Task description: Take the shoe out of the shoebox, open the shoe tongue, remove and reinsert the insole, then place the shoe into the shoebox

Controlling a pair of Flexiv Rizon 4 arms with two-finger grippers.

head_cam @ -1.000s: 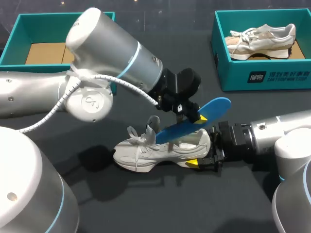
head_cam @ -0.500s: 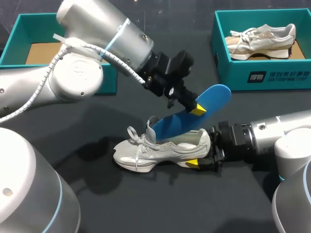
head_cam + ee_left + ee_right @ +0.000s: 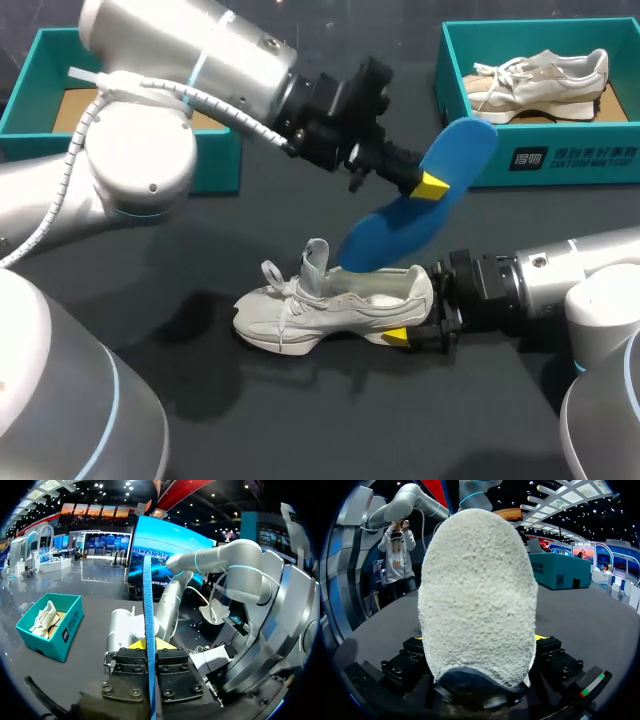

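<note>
The shoe (image 3: pixel 330 310) is out of its box and stands on its sole on the dark worktop (image 3: pixel 300 430); its tongue (image 3: pixel 316 262) is pulled up and stands clear of the opening; the blue insole (image 3: pixel 410 215) is out and in the air above it. By my reading the first half of the task is done; what is left is to put the insole back in and return the shoe to the shoebox (image 3: pixel 60 45) at the far left, whose cardboard floor shows bare. The second shoebox (image 3: pixel 560 160), at the far right, holds a second shoe (image 3: pixel 540 80).

The left pincer (image 3: pixel 425 185) is closed on the insole near its middle; the left wrist view shows the insole (image 3: pixel 147 630) edge-on, pinched between the two finger blocks. The right pincer (image 3: pixel 415 325) is clamped on the shoe's heel; the right wrist view shows the heel (image 3: pixel 477 595) between its fingers.

The shoe's long axis runs across the worktop, toe towards my left and heel towards my right arm. The insole's long axis slants; its lower end hangs just above the shoe's collar, and its upper end rises towards the second shoebox. I cannot tell whether the lower end touches the collar.
</note>
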